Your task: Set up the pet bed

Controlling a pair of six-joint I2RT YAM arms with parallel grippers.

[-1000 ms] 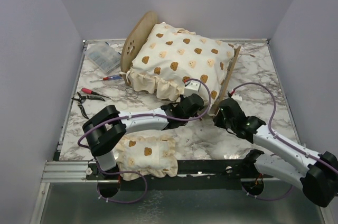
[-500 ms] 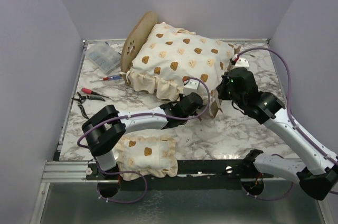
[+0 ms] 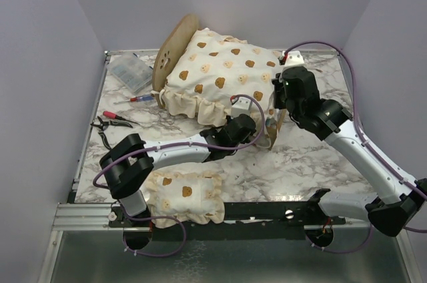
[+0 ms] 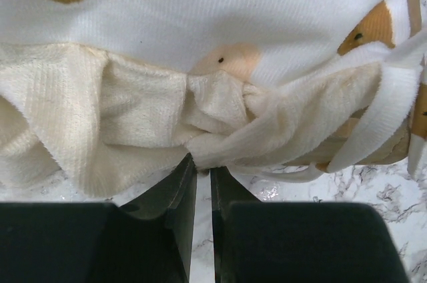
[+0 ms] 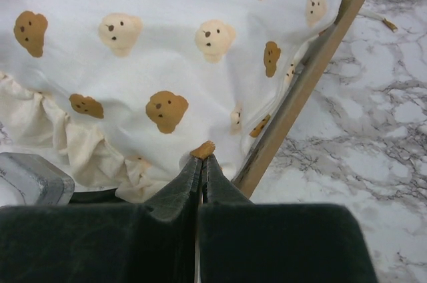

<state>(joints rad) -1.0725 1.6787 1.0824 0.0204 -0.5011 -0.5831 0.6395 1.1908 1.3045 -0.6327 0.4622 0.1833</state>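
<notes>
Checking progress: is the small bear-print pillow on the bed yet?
No, the small pillow lies at the near edge of the table, apart from the pet bed.

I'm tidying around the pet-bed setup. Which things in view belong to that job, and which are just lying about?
Job: pet bed; cushion on it; small pillow, likely bedding.
Lying about: parts box; screwdriver; pliers.

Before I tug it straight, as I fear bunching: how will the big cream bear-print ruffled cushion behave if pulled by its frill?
Probably floppy: the cream bear-print ruffled cushion drapes over the light plywood bed frame, its frill bunched at the left end effector. Likely light for its puffy bulk. The frill may stretch first.
</notes>
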